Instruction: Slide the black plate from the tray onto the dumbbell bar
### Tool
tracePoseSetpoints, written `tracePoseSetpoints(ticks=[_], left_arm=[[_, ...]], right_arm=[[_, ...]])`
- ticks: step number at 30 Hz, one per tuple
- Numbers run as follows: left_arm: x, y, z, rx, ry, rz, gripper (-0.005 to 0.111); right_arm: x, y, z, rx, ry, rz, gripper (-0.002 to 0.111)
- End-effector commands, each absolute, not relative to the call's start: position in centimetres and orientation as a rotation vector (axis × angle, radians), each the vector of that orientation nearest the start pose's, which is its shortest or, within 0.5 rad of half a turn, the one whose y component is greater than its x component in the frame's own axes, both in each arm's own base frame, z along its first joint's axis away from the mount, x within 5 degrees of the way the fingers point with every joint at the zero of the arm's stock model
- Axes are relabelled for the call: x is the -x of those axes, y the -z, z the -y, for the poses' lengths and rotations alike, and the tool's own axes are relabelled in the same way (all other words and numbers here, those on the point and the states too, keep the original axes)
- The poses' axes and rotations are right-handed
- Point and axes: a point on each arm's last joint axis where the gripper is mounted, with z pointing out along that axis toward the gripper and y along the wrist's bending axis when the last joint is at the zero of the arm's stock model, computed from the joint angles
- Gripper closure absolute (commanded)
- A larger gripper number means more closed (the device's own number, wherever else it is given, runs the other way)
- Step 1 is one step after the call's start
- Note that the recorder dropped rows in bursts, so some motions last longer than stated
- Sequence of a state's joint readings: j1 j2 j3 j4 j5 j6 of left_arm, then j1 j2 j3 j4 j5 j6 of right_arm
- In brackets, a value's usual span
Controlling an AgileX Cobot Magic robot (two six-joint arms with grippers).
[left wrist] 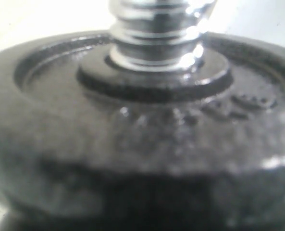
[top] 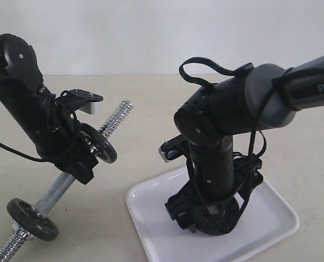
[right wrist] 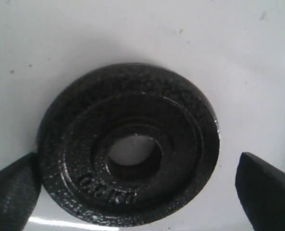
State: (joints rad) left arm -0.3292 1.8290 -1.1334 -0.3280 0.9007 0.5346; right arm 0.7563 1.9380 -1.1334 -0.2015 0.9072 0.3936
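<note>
Exterior view: the left gripper [top: 77, 164] is clamped on the dumbbell bar [top: 58, 191], which slants up from the table [top: 151, 98]. The bar carries a lower disc [top: 33, 218] near its bottom end and an upper disc [top: 99, 143] just beside the claw. The right gripper [top: 208, 218] points down into the tray [top: 271, 218], and its body partly hides the black plate there.

Left wrist view: the upper disc [left wrist: 132, 139] fills the blurred frame, with the threaded chrome bar [left wrist: 156, 29] running through its centre hole. The claw's fingers do not show.

Right wrist view: the black plate [right wrist: 147, 106] lies flat on the white tray [right wrist: 132, 29], and the tray shows through its hole. The right gripper [right wrist: 137, 163] stands with its jaws apart, straddling the plate. One of its fingers [right wrist: 12, 192] is at the rim, and the other stands clear of it.
</note>
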Motion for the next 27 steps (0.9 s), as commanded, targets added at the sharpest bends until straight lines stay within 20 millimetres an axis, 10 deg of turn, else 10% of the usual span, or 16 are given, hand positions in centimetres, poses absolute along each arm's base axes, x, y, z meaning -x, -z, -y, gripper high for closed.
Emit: tracePoseSetpoints(ticks=[1,27], left_arm=[[-30.6,-20.0,13.6,-0.958,0.462,-2.812,0.102],[-30.5,-19.9,13.5,-0.969,0.463,-2.823,0.102]], right_arm=[[-25.6,-13.4,-21.8,0.723,0.253,-3.001,0.003],[-25.8,-12.3,-22.6,0.670,0.136,-2.999,0.003]])
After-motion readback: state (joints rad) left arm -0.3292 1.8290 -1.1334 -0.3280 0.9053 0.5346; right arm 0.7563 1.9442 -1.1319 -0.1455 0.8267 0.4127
